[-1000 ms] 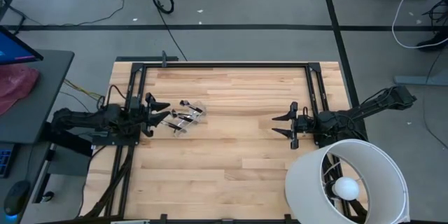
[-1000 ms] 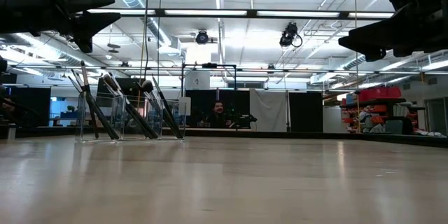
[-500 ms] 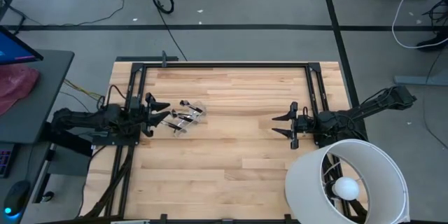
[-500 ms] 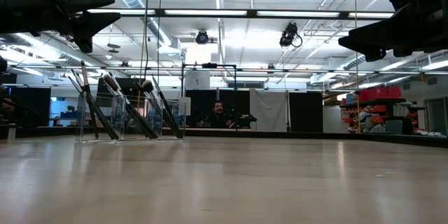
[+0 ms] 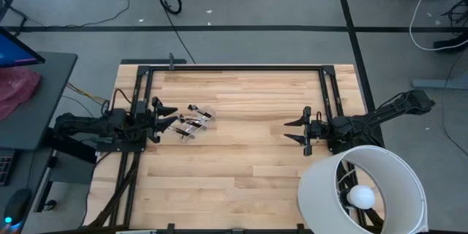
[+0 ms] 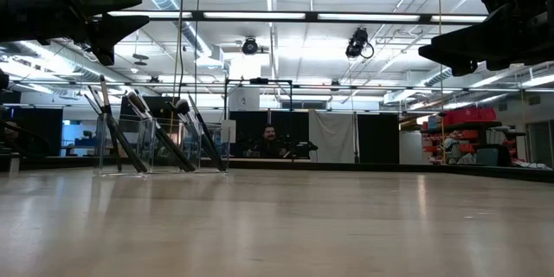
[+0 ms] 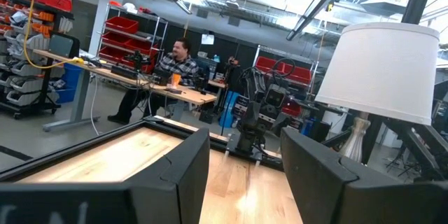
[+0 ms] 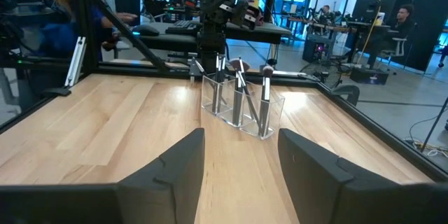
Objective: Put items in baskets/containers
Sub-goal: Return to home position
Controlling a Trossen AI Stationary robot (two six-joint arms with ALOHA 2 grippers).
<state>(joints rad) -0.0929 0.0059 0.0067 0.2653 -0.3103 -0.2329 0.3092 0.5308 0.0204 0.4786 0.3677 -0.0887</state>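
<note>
Brushes (image 6: 161,135) lean inside the clear organizer (image 5: 197,121) by the tabletop's left edge; left gripper (image 5: 172,115) and right gripper (image 5: 288,131) hang released, seemingly parked.

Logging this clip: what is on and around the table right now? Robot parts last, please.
Table: one, light wood, black frame.
Clear organizer: one, transparent, left part of the table, just ahead of the left gripper.
Makeup brushes: several, dark, standing tilted in the organizer; exact count unclear.
Lamp shade: one, white, near right corner of the table.
People: several, some seated at desks beyond the table.
Left gripper: open, empty, at the table's left edge.
Right gripper: open, empty, right part of the table.
</note>
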